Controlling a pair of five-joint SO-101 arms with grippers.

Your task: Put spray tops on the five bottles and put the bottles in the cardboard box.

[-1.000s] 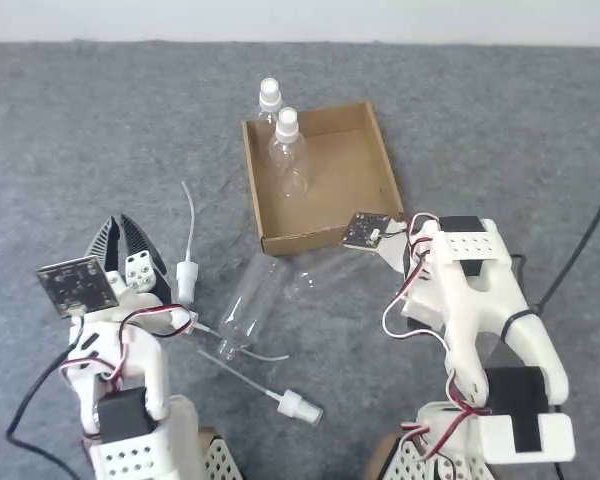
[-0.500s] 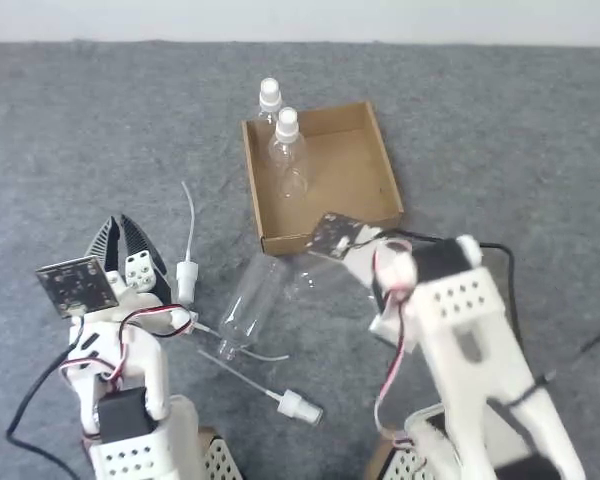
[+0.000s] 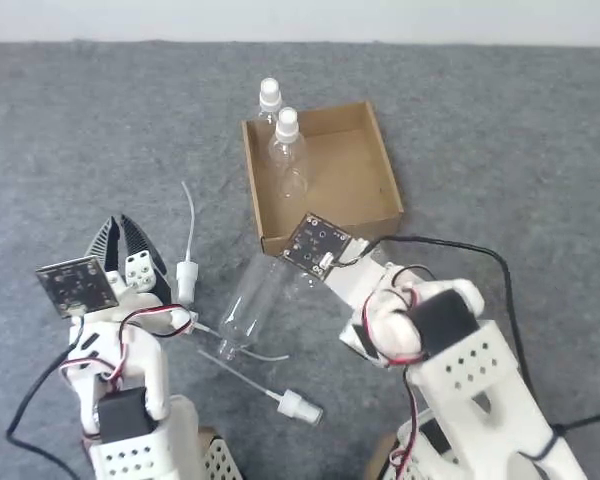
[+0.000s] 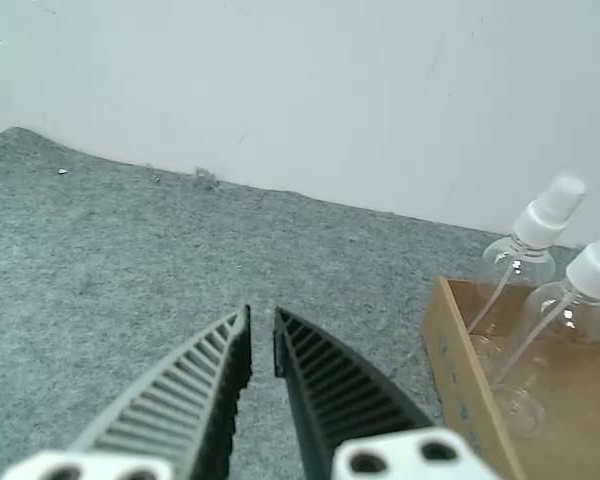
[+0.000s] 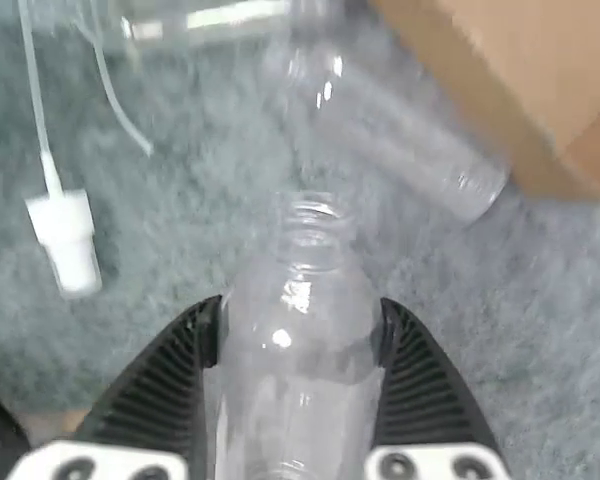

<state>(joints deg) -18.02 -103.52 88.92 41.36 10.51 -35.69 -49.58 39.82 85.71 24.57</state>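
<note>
Right arm swung in from beside the shallow brown cardboard box (image 3: 390, 170) toward desk centre over the last second; left arm unchanged. The right tool (image 5: 298, 312) pinches a clear plastic bottle without a top (image 5: 298, 250) by its body, long axis in line with the jaws, open neck pointing out ahead over the grey felt desk (image 3: 480, 120). The left tool (image 3: 122, 232) is pressed nearly together, slim gap, nothing between. Two clear bottles with white spray tops (image 3: 287, 150) stand at the box's far corner; whether the rear one is inside, cannot tell. Another uncapped clear bottle (image 3: 248, 300) lies on its side, slantwise, between the arms. A loose white spray top with a long dip tube (image 3: 187, 277) sits just beside the left tool, tube running away from the arms; a second loose spray top (image 3: 300, 405) lies nearer the arm bases. Judgement: step in hand is capping the held bottle. Left arm is nearer a top; the tube must meet the neck end-on, along the bottle's axis.
</note>
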